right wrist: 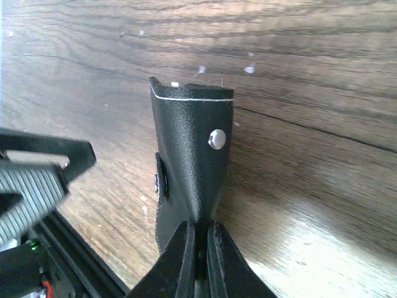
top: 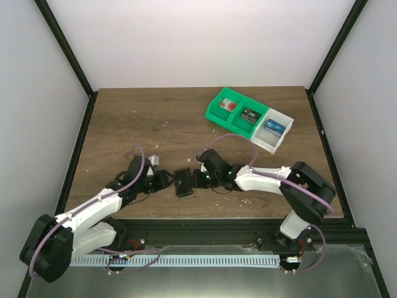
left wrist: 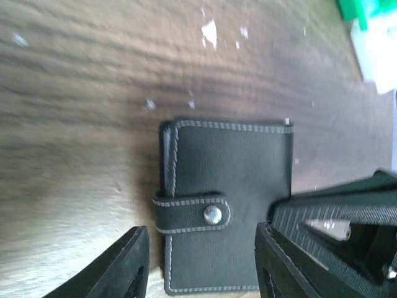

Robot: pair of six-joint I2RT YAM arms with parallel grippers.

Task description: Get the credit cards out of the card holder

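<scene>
Black fingers of the right hand point(right wrist: 198, 226) fill the bottom of the right wrist view, pressed nearly together on one thin edge of the card holder point(right wrist: 192, 143), so this hand has it pinched by the rim. Seen from the left wrist, the left hand point(left wrist: 201, 261) stands about half spread, one finger on each side of the card holder's near edge, and neither finger can be seen touching it. That card holder sits on the tabletop point(top: 124, 124) between the two hands, folded shut, with its strap point(left wrist: 186, 214) fastened across the cover by a metal snap point(left wrist: 213, 215). Beyond it and to its right, well apart, are the green-and-white bins point(top: 248, 118). No cards show.

By its look the card holder is light, thin and soft-sided, with a grained, leather-like skin and stitched borders. It seems likelier to bend or slide on the wood than to resist. A pinch on the stitched rim, as the right hand has, should pin it. The free end of the strap beside the snap seems the place for the left hand to take hold. The snap may want a firm tug, and the holder could lift with it if the pinch is weak
</scene>
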